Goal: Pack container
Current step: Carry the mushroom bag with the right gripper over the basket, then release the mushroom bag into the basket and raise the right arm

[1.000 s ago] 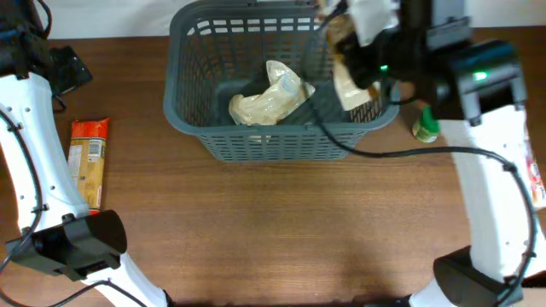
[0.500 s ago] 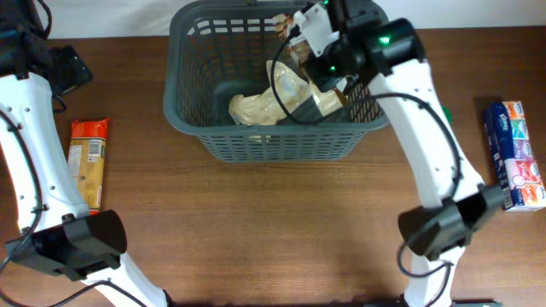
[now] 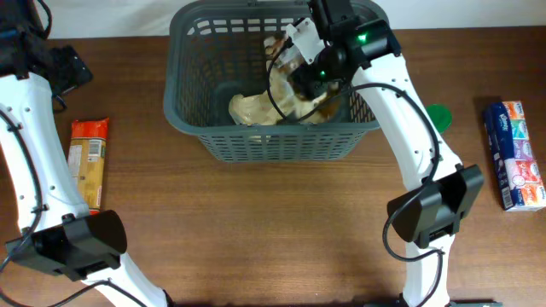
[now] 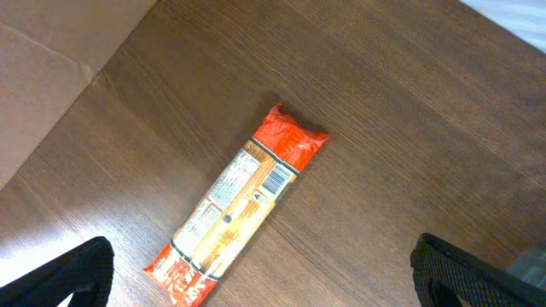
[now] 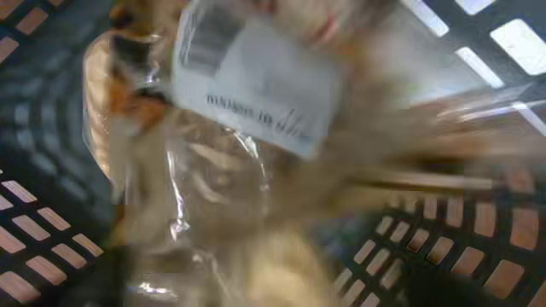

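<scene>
The container, a dark grey slotted basket, stands at the back middle of the table. A pale clear bag lies on its base. My right gripper is down inside the basket's right half, over a second clear bag with a white label. That bag fills the blurred right wrist view, and the dark fingers sit far apart at the bottom corners, so the gripper looks open. My left gripper hangs open above the table at far left, empty, over an orange packet.
The orange packet lies lengthwise near the left edge. A green object sits just right of the basket. A blue patterned pack lies at the far right. The basket's lattice wall is close to the right gripper.
My right arm swung left from the basket's right rim to inside it, bringing the labelled bag down among the contents. The green object is now uncovered. The left arm stayed still.
</scene>
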